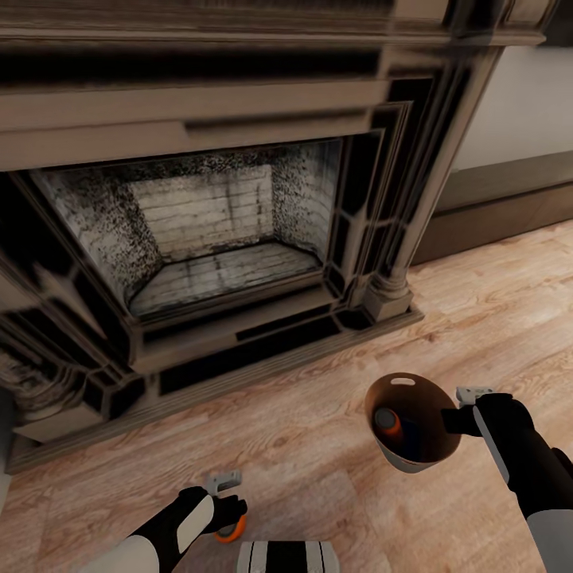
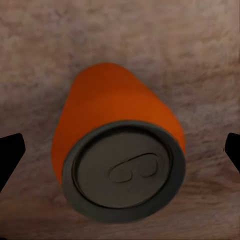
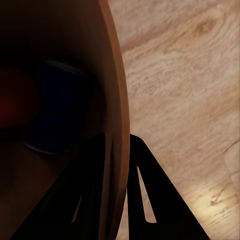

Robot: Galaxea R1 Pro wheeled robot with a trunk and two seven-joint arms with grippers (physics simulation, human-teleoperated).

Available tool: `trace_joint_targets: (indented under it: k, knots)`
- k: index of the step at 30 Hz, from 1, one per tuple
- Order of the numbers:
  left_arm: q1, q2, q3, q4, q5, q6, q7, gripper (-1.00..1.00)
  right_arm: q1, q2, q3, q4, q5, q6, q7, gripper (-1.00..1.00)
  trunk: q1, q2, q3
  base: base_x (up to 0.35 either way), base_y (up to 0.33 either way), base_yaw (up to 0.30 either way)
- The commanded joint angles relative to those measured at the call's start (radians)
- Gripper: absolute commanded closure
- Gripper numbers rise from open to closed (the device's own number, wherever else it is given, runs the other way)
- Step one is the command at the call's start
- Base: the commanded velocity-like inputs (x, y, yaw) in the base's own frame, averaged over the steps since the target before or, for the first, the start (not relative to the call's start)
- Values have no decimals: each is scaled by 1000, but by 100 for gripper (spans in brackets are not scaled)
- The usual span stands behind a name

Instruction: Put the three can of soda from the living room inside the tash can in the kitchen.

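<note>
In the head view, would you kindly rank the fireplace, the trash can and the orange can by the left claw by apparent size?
1. Fireplace, largest.
2. Trash can.
3. Orange can, smallest, partly hidden by the left claw.

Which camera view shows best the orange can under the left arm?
The left wrist view: the orange can stands on the floor, its grey top plainly seen, between open jaws. The head view shows a small orange part beneath the left gripper.
</note>
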Motion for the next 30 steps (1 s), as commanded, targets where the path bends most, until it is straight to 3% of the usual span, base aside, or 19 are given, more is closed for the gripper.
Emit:
trace_joint_targets:
  k: [1, 13, 17, 30]
  knots:
    - [0, 0, 0, 0, 0, 0, 0, -100, -1, 0, 0, 0, -9, 0, 5, 100, 0, -1, -4, 0, 0, 0]
    - [1, 0, 0, 0, -3, -37, 0, -100, -1, 0, 0, 0, -9, 0, 5, 100, 0, -1, -4, 0, 0, 0]
    - [1, 0, 0, 0, -4, -39, 0, -100, -1, 0, 0, -1, -9, 0, 5, 100, 2, -2, -19, 0, 0, 0]
    - [1, -5, 0, 0, -3, -39, 0, -100, -1, -3, 0, -5, -9, 0, 5, 100, 2, -2, -19, 0, 0, 0]
